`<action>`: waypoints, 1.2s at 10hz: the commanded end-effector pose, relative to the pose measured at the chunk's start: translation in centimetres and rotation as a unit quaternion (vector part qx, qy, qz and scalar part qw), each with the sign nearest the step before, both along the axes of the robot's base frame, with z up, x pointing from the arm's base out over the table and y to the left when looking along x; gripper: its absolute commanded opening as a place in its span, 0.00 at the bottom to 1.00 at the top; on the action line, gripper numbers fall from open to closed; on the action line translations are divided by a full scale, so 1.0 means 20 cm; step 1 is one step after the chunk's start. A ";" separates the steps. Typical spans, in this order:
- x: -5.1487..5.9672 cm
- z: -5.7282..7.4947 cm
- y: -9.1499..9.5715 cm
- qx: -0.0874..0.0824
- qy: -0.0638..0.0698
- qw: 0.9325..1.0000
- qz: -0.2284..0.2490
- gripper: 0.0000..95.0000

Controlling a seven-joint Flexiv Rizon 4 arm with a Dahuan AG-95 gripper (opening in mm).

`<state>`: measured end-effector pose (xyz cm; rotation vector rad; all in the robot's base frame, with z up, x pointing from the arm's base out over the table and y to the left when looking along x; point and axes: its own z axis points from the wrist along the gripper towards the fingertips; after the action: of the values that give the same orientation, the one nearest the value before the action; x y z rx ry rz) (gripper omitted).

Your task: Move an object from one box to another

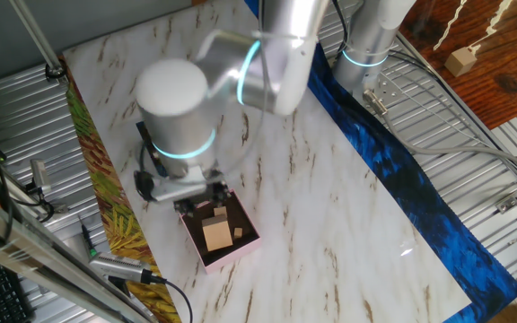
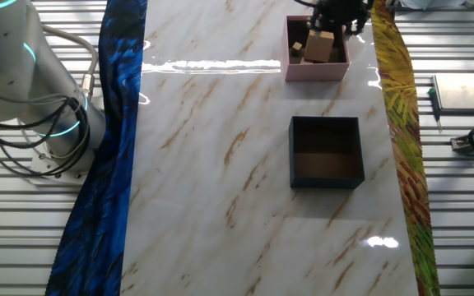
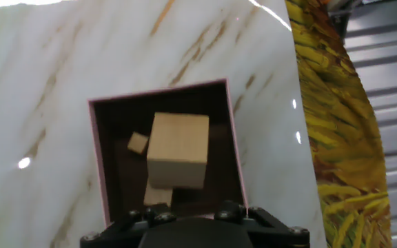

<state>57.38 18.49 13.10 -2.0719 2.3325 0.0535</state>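
The jaws sit right over the near edge of the pink box (image 3: 234, 148), and they are parted, though the hand view shows only the black base of the gripper (image 3: 195, 224) along its bottom edge, and in one fixed view the gripper (image 1: 206, 199) is mostly hidden under the arm's big white joint (image 1: 176, 106). Inside the pink box (image 1: 240, 247), on its dark brown floor, a large pale wooden cube (image 3: 178, 149) lies tilted, with a much smaller wooden block (image 3: 138, 142) just beside it on the left and what looks like another flat piece (image 3: 158, 195) partly tucked beneath it. Seen from the other fixed view, the pink box (image 2: 317, 70) stands at the far end of the marble-patterned bench (image 2: 220, 164), close to the yellow leaf-print strip (image 2: 401, 123). The navy-blue box (image 2: 326, 182) stands apart from it, nearer the middle of the bench, with only its brown floor showing inside. A blue patterned cloth (image 2: 105, 148) runs along the opposite edge, beside the arm's base (image 2: 48, 123).
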 end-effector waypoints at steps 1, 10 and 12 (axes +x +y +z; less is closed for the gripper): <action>-0.02 0.02 -0.08 -0.003 -0.002 1.000 0.002 0.20; -0.02 0.02 -0.13 -0.020 0.004 0.984 -0.177 0.00; -0.02 0.01 -0.41 -0.017 0.004 0.991 -0.133 0.00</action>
<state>57.15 12.45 13.36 -1.6307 2.6952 0.0157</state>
